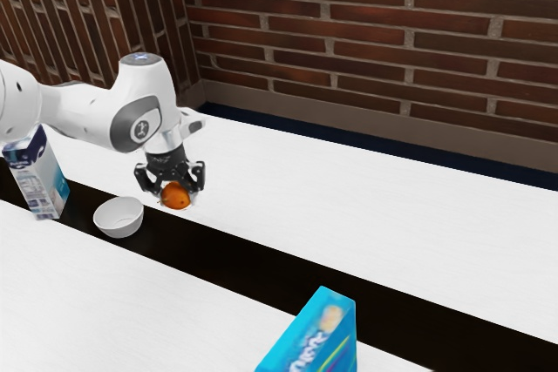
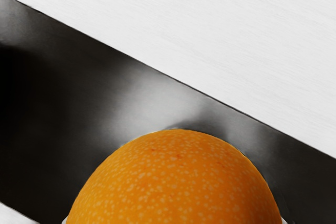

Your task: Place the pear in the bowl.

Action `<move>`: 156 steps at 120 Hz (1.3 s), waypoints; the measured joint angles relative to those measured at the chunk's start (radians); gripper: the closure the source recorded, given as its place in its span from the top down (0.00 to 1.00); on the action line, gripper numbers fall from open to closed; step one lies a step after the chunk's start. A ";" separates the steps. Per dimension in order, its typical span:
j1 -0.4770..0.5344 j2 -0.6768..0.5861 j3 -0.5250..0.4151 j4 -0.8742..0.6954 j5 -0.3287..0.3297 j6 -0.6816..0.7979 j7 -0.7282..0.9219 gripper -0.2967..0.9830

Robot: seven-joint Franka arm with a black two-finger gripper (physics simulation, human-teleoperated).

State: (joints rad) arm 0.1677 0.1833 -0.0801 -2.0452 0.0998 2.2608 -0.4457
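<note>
Gripping a round orange fruit (image 1: 176,194) between its two fingers, the black gripper (image 1: 177,199) of a white robotic arm (image 1: 91,113) hangs over a table beside a white bowl (image 1: 119,218). The fingers stand partly spread, one on either side of the fruit and clamped on it, with the hand pointing down and the fruit at the fingertips. The fruit is above the tabletop (image 1: 366,215) and outside the bowl, just off to the exterior view's right of it. The bowl sits upright on a long dark strip (image 1: 253,260) that runs the length of the white table. Close by, on the bowl's other side, a white and blue carton (image 1: 42,182) stands upright at the strip, near the arm. Well apart from the bowl, toward the exterior view's camera, is a bright blue box (image 1: 321,337) with a picture and lettering on its face; its lower part is cut off by the frame. A brick wall (image 1: 349,37) rises behind the table. Seen from the wrist, the fruit's speckled, glossy orange skin looms large under the hand, set against the dark strip, with a patch of pale sheen on the strip beside it and white tabletop beyond the strip's straight edge.
</note>
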 joint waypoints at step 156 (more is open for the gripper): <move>0.209 0.077 0.000 0.097 -0.012 -0.051 0.054 0.71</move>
State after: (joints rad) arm 0.3764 0.2601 -0.0803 -1.9485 0.0880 2.2101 -0.3921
